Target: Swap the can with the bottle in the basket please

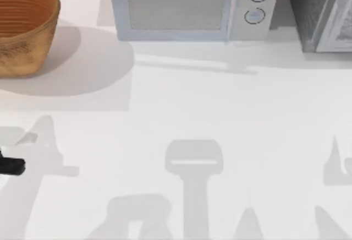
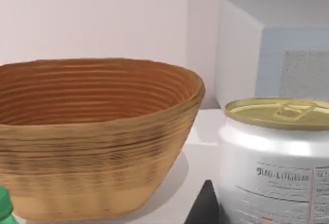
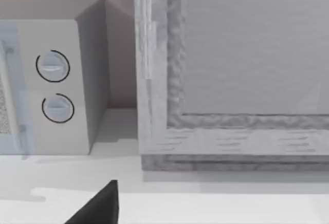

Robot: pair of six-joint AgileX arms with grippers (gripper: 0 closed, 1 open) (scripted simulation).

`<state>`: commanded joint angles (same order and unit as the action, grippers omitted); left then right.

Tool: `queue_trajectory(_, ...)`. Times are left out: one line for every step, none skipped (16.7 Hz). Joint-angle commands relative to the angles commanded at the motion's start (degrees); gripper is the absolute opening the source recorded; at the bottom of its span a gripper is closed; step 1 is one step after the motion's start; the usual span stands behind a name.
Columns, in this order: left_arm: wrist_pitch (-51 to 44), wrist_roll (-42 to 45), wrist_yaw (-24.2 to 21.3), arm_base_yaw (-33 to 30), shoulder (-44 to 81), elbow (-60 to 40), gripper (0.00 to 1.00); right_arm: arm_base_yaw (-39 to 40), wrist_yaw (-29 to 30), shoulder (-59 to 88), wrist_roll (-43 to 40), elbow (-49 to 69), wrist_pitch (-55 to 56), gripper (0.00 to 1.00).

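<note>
The basket (image 1: 25, 28) is a round orange-brown wicker bowl at the table's far left, and its ribbed inside (image 2: 87, 93) looks empty. In the left wrist view the can (image 2: 275, 167), white-silver with a dull gold top, sits very close against a dark finger (image 2: 203, 208). My left gripper (image 1: 11, 165) is at the left edge of the table, nearer than the basket, and is shut on the can. A small green rounded piece (image 2: 3, 203) shows in front of the basket's outer wall; I cannot tell if it is the bottle. My right arm is parked, with one black finger (image 3: 97, 206) in the right wrist view.
A pale grey microwave (image 1: 192, 9) with two dials stands at the back middle. A grey framed box (image 1: 324, 14) stands at the back right. Arm shadows fall across the white table's (image 1: 181, 108) near half.
</note>
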<state>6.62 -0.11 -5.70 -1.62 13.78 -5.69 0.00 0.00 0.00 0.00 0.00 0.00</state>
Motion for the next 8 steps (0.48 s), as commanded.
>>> queue_trajectory(1.9, 0.0, -1.6, -0.6, 3.5, -1.6, 0.0, 0.0, 0.0, 0.0, 0.0, 0.0, 0.0, 1.0)
queue_trajectory(4.0, 0.0, -3.3, -1.2, 7.3, -3.4, 0.0, 0.0, 0.0, 0.0, 0.0, 0.0, 0.0, 1.0)
queue_trajectory(6.3, 0.0, -5.2, -1.8, 11.5, -5.3, 0.0, 0.0, 0.0, 0.0, 0.0, 0.0, 0.0, 1.0)
queue_trajectory(8.6, 0.1, -7.3, -2.5, 15.9, -7.4, 0.0, 0.0, 0.0, 0.0, 0.0, 0.0, 0.0, 1.0)
queue_trajectory(11.1, 0.1, -9.4, -3.3, 20.4, -9.5, 0.0, 0.0, 0.0, 0.0, 0.0, 0.0, 0.0, 1.0)
queue_trajectory(13.8, 0.1, -11.6, -4.1, 25.2, -11.7, 0.0, 0.0, 0.0, 0.0, 0.0, 0.0, 0.0, 1.0)
queue_trajectory(16.5, 0.2, -13.9, -4.9, 30.1, -14.1, 0.0, 0.0, 0.0, 0.0, 0.0, 0.0, 0.0, 1.0)
queue_trajectory(19.2, 0.2, -16.2, -5.7, 35.1, -16.4, 0.0, 0.0, 0.0, 0.0, 0.0, 0.0, 0.0, 1.0)
